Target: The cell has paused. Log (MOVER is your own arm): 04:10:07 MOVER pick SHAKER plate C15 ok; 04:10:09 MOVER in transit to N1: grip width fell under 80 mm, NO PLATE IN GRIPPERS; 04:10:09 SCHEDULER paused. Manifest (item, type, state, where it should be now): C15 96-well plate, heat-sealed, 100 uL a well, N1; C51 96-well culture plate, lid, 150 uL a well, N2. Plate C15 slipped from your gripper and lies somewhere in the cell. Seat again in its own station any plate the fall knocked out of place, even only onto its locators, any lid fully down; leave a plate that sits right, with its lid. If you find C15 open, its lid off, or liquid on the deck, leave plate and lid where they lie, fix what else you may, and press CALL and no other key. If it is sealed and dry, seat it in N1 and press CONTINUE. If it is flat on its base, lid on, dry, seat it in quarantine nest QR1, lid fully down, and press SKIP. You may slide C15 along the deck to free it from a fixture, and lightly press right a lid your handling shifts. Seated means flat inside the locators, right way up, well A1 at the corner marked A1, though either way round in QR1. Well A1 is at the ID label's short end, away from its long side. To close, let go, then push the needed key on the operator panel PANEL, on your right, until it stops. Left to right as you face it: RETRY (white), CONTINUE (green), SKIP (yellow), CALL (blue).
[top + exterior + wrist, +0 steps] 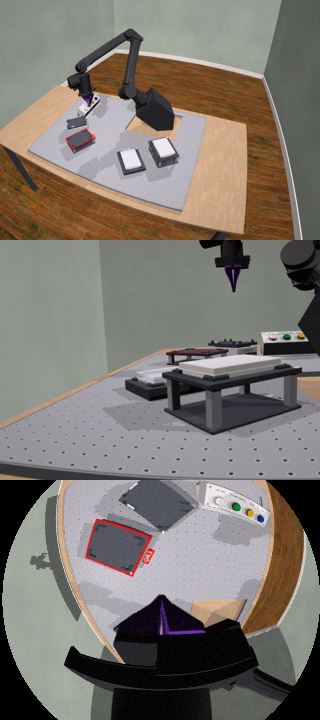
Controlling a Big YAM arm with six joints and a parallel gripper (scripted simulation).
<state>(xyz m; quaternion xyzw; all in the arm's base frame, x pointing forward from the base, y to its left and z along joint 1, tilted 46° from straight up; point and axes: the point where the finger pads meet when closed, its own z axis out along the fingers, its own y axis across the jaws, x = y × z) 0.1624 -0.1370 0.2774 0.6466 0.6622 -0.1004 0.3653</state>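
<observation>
My gripper (89, 102) (233, 289) is shut and empty, fingers pointing down, high above the deck by the operator panel (89, 107) (284, 342) (235, 506). In the wrist view (162, 606) the white, green (235, 507), yellow and blue keys show in a row. An opaque white plate (163, 147) (228, 365) lies flat inside the locators of a raised nest. A clear lidded plate (130, 158) (155, 374) sits in a low dark nest beside it. The red-edged nest (80, 138) (118, 547) is empty. I see no liquid on the deck.
The dark shaker station (76, 122) (158, 502) stands empty between the panel and the red-edged nest. The arm's black base (155, 109) sits at the back of the grey perforated deck. The blue key is hidden behind the arm in the exterior view.
</observation>
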